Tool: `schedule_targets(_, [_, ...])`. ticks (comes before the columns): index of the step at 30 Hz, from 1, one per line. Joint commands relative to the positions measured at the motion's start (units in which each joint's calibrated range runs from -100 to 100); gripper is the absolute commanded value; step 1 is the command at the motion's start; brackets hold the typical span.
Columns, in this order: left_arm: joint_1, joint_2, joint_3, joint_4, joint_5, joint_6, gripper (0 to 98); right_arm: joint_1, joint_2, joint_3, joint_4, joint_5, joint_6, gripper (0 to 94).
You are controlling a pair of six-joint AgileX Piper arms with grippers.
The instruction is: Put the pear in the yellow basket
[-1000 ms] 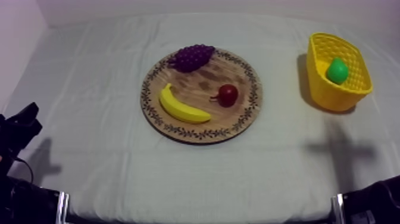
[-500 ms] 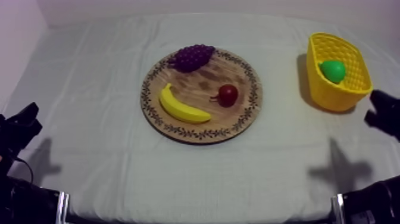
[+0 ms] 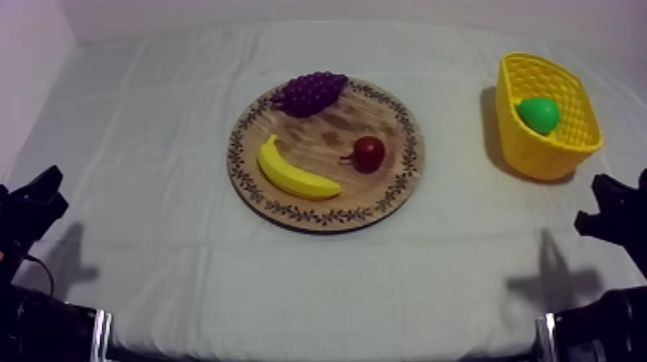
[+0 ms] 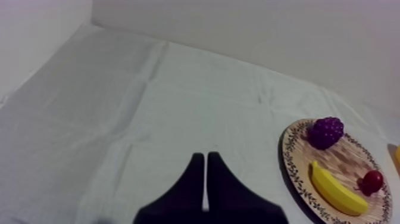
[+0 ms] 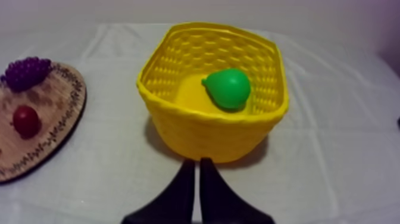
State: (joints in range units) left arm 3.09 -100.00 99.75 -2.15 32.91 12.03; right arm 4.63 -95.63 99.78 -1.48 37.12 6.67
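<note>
Grey-white clothed table (image 3: 135, 135): pear (image 5: 227, 88) lies inside yellow basket (image 5: 178, 128); right gripper (image 5: 197, 162), clenched on nothing, sits just before it. Judged step: withdraw straight back, clear of the rim. Left gripper (image 4: 205, 156) likewise clenched, empty.

Nothing readable here tbh: no text, labels, brands, numbers or signs on anything. Closest thing is the rim of the board (image 3: 325, 215), and that's just a leafy pattern, not letters.
</note>
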Motion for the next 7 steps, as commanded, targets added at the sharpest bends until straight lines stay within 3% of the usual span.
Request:
schedule_targets(1, [0.0, 0.0, 0.0, -0.02, 0.0, 0.0, 0.1, 0.0, -0.1, 0.0, -0.1, 0.0, 4.3, 0.4])
schedule_targets(7, [0.0, 0.0, 0.0, -0.02, 0.0, 0.0, 0.1, 0.2, -0.1, 0.0, -0.1, 0.1, 5.6, 0.4])
